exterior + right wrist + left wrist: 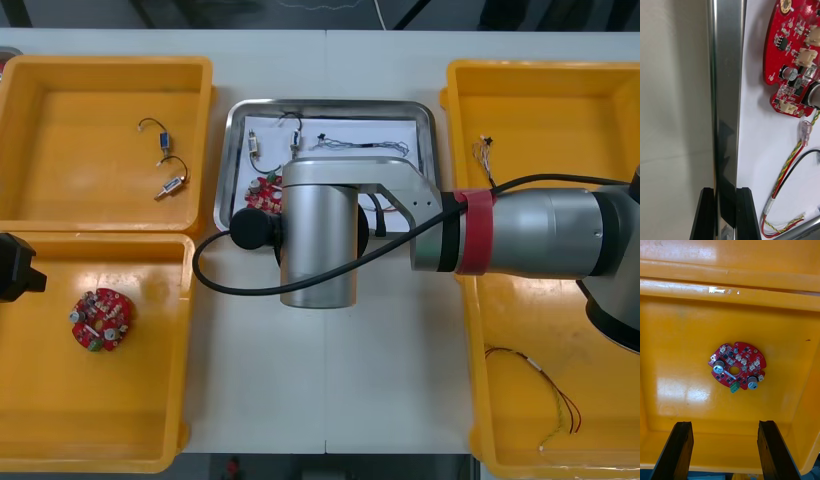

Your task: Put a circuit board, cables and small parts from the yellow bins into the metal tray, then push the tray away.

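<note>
Front view: metal tray, white inside, mid-table under the right arm. Right wrist view: right gripper clamps its shiny near rim, beside a red circuit board. Left wrist view: left gripper open over near-left yellow bin.

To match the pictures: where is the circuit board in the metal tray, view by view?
Front view: circuit board in the metal tray's near left corner, partly under the right arm.
Right wrist view: beside the rim that the right gripper clamps.
Left wrist view: another board, in a yellow bin, beyond the left gripper.
Shared landmark: the tray's rim.
</note>
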You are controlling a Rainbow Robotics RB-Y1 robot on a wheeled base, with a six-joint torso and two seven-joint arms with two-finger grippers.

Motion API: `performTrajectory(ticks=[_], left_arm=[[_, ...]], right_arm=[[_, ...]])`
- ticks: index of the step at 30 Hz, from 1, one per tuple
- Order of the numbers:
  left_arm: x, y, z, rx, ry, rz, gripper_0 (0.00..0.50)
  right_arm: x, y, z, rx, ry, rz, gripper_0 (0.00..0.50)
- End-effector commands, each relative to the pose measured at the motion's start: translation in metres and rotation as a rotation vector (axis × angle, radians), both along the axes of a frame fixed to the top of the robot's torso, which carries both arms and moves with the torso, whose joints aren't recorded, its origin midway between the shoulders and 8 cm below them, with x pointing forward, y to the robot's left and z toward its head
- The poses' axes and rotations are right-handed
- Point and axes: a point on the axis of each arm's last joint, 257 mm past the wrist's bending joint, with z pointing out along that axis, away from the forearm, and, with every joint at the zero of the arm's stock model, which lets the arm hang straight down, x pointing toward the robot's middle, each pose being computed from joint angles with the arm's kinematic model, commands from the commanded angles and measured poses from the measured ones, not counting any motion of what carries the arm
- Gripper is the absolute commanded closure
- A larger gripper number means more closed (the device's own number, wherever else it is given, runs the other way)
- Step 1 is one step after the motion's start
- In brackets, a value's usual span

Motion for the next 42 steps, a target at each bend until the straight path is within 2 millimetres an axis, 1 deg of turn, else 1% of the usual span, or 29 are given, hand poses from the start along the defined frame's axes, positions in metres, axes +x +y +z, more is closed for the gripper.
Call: performTrajectory(ticks=[1, 4, 10, 16, 25, 33, 35, 42], left_arm=[[-0.006, 0.013, 0.009, 0.078, -0.006, -0.072, 0.000], [-0.006, 0.013, 0.009, 0.078, -0.006, -0.072, 0.000], [-0.006, 0.013, 0.009, 0.078, -0.006, -0.072, 0.000], [-0.006, 0.013, 0.009, 0.078, -0.006, -0.072, 0.000], [-0.006, 0.013, 0.009, 0.078, -0.006, -0.072, 0.000], [-0.006, 0.013, 0.009, 0.078, -0.006, -0.072, 0.000], [-0.006, 0.013, 0.009, 0.078, -0.006, -0.072, 0.000], [-0.006, 0.013, 0.009, 0.078, -0.006, -0.072, 0.000]], right_arm=[[0.012, 0.039, 0.037, 0.042, -0.033, 0.061, 0.500], [0.020, 0.045, 0.042, 0.053, -0.045, 0.081, 0.500], [0.031, 0.051, 0.040, 0.084, -0.026, 0.101, 0.500], [0.046, 0.046, 0.046, 0.046, -0.036, 0.129, 0.500], [0.069, 0.043, 0.061, 0.065, -0.018, 0.142, 0.500], [0.083, 0.045, 0.069, 0.105, -0.014, 0.094, 0.500], [0.091, 0.045, 0.074, 0.110, -0.026, 0.084, 0.500], [0.104, 0.045, 0.076, 0.126, -0.043, 0.086, 0.500]])
